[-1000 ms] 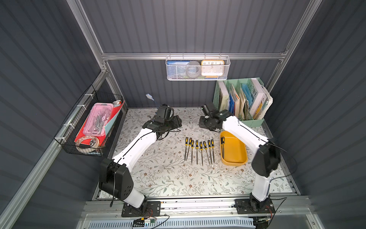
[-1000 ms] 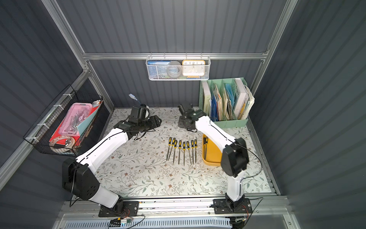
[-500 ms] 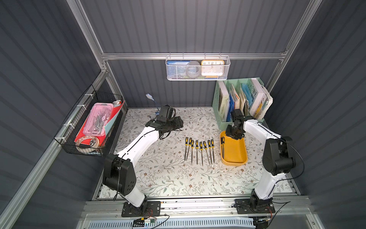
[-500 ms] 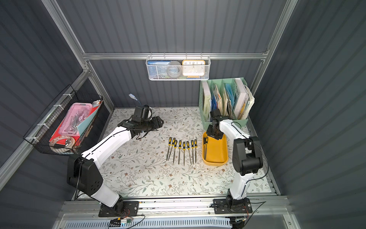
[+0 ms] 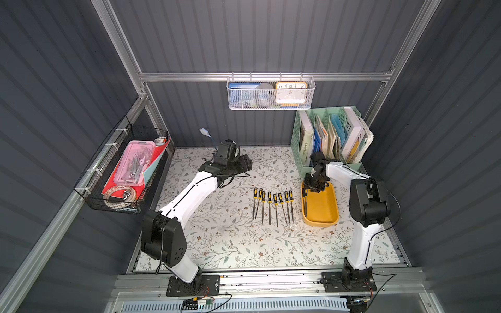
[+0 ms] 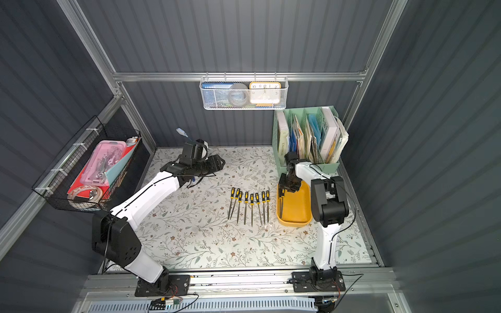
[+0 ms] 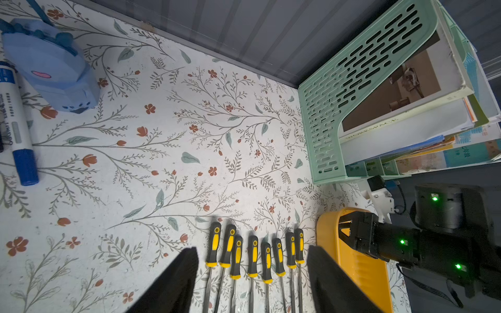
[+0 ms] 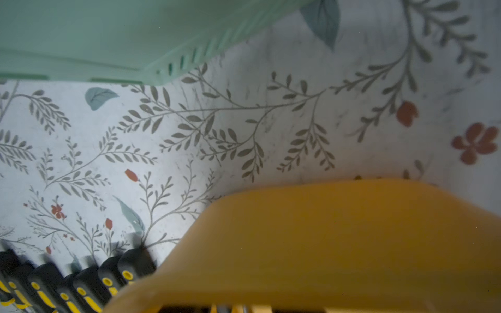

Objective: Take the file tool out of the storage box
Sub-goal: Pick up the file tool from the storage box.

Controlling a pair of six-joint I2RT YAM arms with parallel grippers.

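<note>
while the row of files (image 5: 272,206) lying side by side on the worktop (image 5: 230,244) suggests most of the emptying is done, your task is not finished. two file tools lie side by side inside the storage box (image 5: 324,210), along the wall nearest that row, with their handles toward the far end. the rest of the box floor looks bare in both top views. your right pincer (image 7: 343,227) hangs over that far end, just above the handles. in the left wrist view its jaws stand only narrowly apart, with the yellow of the box showing between them and nothing clamped that you can make out. the right wrist view is too blurred at its lower edge to add anything. your left pincer (image 7: 252,250) is spread wide and empty. it sits at the back of the worktop, facing the handles of the row and well apart from the box, so it seems to play no part in this step. as i judge it, the grasp itself is not yet made. you have the descent onto a handle, the closing, the lift over the low wall and the set-down beside the others left to do.
</note>
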